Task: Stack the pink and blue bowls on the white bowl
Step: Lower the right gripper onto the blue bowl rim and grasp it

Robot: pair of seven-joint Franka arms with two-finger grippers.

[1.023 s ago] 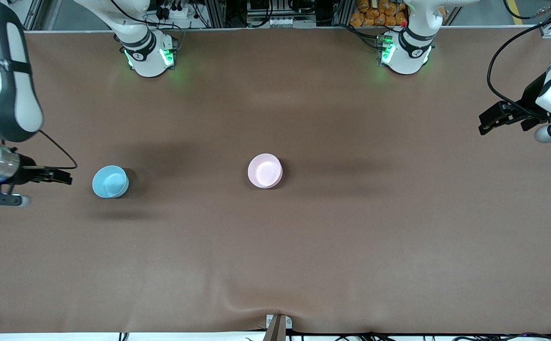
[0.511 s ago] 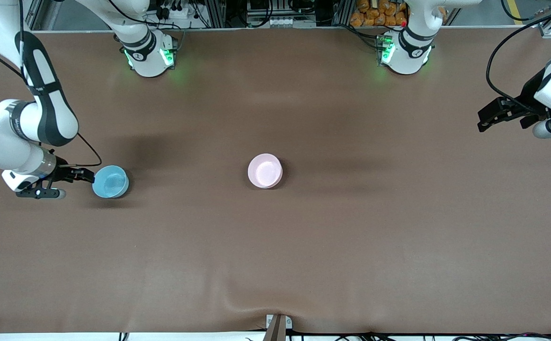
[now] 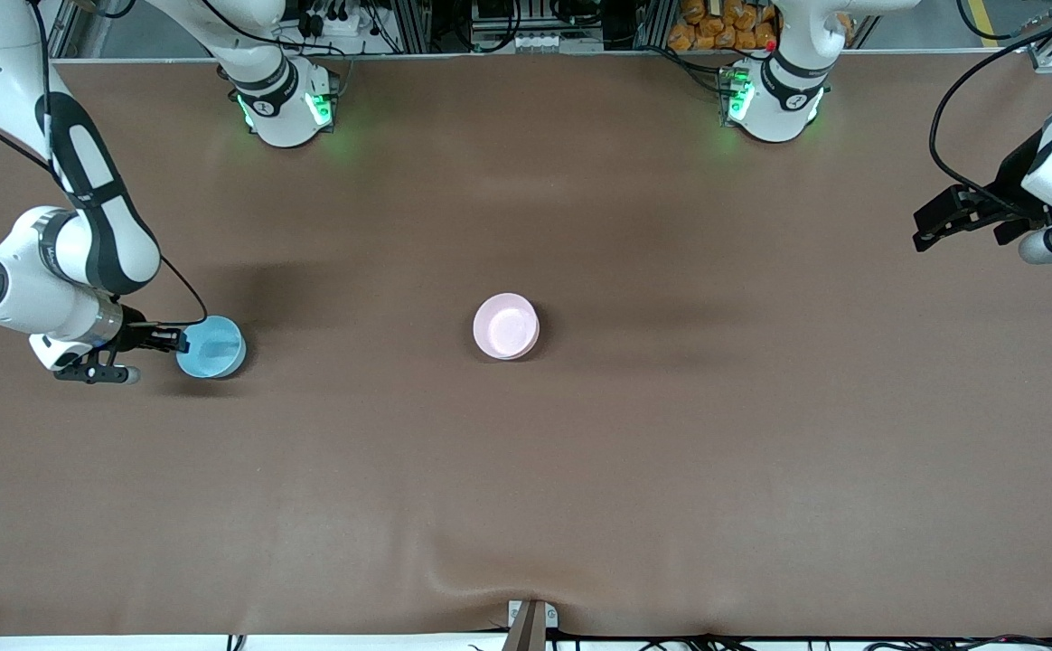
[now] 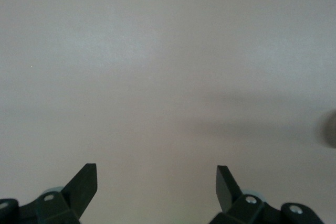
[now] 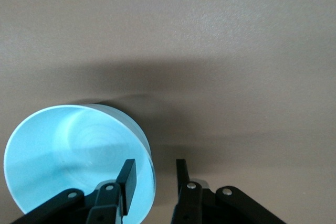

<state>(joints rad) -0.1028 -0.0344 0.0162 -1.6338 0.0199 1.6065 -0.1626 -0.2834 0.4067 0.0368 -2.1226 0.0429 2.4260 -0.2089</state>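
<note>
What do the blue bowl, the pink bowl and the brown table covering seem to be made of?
Blue bowl: probably plastic, smooth and slightly glossy, with soft sheen and faint rings inside. Pink bowl: likely the same plain plastic, evenly coloured; it may sit on another bowl, which I cannot tell. Table covering: seems a soft matte sheet, perhaps vinyl or fabric, since it puckers into a wrinkle at the near edge.

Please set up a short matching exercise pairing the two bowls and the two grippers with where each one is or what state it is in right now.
Things:
1. blue bowl
2. pink bowl
3. right gripper
4. left gripper

Places or states:
A. alone at the middle of the table
B. fingers astride a bowl's rim, one inside, one outside
C. open, waiting over the left arm's end of the table
D. on the table toward the right arm's end

Pairs: 1-D, 2-A, 3-B, 4-C
</note>
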